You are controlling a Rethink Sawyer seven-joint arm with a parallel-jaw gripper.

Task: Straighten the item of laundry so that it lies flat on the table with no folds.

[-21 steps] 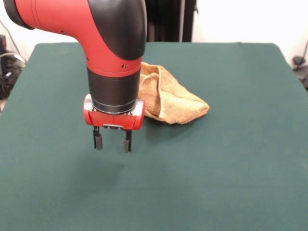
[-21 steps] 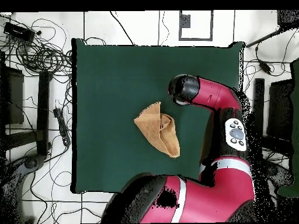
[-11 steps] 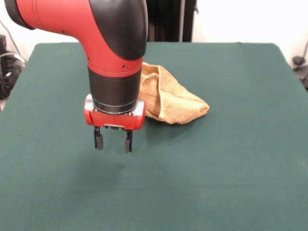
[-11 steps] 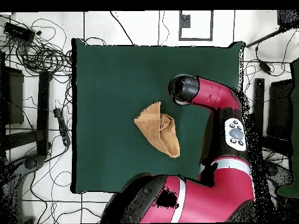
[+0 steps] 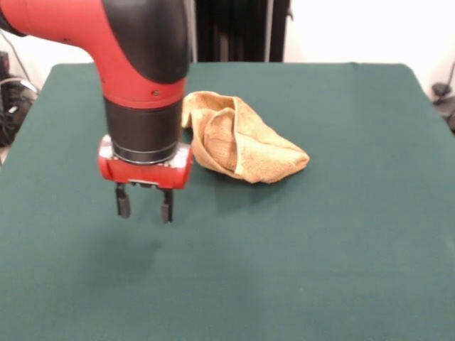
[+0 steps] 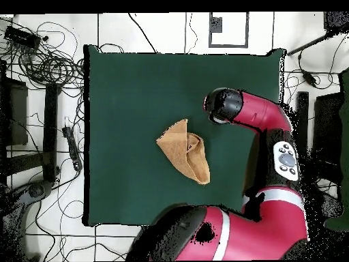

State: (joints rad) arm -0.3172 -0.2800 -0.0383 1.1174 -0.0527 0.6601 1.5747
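We see the gripper (image 5: 145,207), fingers parted and empty, hanging above the table (image 5: 341,234); it has shifted sideways, farther from the towel (image 5: 242,147), over the last second. The towel lies bunched and folded near the table's middle, untouched, so we judge the straightening not yet begun

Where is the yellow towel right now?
In the front view the towel lies crumpled near the middle of the green table, just right of the open end effector, not touching it.
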